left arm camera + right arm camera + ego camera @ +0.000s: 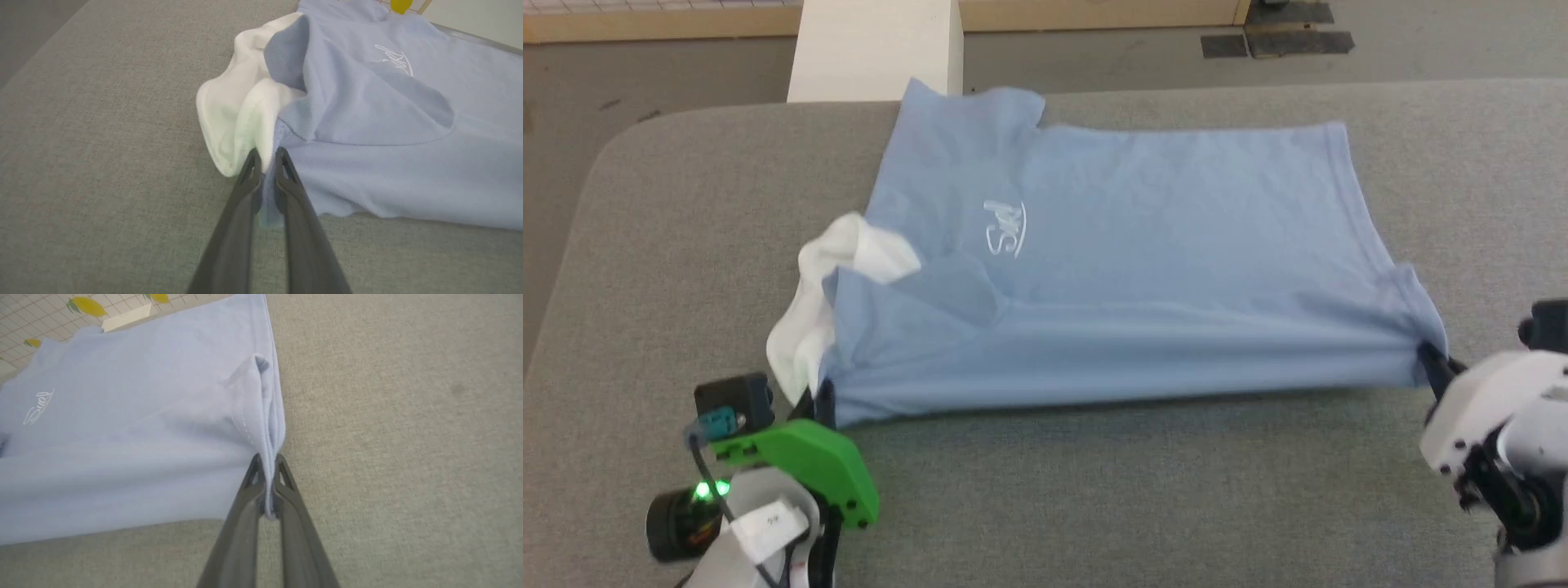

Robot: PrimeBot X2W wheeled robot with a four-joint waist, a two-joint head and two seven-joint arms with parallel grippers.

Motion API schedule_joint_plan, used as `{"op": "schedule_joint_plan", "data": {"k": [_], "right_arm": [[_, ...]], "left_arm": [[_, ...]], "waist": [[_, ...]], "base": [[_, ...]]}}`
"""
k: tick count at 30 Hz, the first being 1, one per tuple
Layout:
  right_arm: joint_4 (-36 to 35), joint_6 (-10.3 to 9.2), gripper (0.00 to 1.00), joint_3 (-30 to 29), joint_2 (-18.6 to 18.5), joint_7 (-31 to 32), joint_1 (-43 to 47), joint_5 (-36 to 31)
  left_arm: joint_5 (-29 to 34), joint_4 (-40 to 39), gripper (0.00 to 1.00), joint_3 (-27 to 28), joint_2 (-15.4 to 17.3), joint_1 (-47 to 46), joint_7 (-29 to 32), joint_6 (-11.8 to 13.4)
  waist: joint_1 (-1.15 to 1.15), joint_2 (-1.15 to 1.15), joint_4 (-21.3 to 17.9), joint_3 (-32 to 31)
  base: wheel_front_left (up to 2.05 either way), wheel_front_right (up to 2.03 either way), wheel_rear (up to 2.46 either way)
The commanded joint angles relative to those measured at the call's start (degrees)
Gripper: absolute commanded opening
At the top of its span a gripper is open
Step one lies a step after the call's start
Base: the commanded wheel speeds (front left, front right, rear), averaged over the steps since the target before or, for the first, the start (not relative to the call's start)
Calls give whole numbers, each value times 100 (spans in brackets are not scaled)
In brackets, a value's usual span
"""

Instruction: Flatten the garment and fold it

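On grey table (1094, 498) (roomy margins), left gripper (267, 163) and right gripper (267, 467) clamp garment (1160, 245) corners.

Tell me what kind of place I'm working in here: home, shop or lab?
Probably an indoor test or lab space, not a home: the garment is spread on a large grey fabric-covered table, with bare grey floor, dark patches and a plain white post beyond it.
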Motion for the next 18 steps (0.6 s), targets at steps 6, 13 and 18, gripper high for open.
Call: {"op": "schedule_joint_plan", "data": {"k": [6,13,18], "right_arm": [[-610,-9,0,-204,-10,438,914,167],[-132,-9,0,-130,-10,345,1175,154],[492,-9,38,43,-10,13,1050,140]], "left_arm": [[-34,-1093,0,-46,367,1115,899,556],[-173,-1164,0,-263,251,1458,971,474],[-320,-574,91,-393,51,1245,776,153]], "waist": [[0,0,-55,-177],[0,0,-39,-90],[0,0,-39,-59]], "base": [[0,0,0],[0,0,0],[0,0,0]]}}
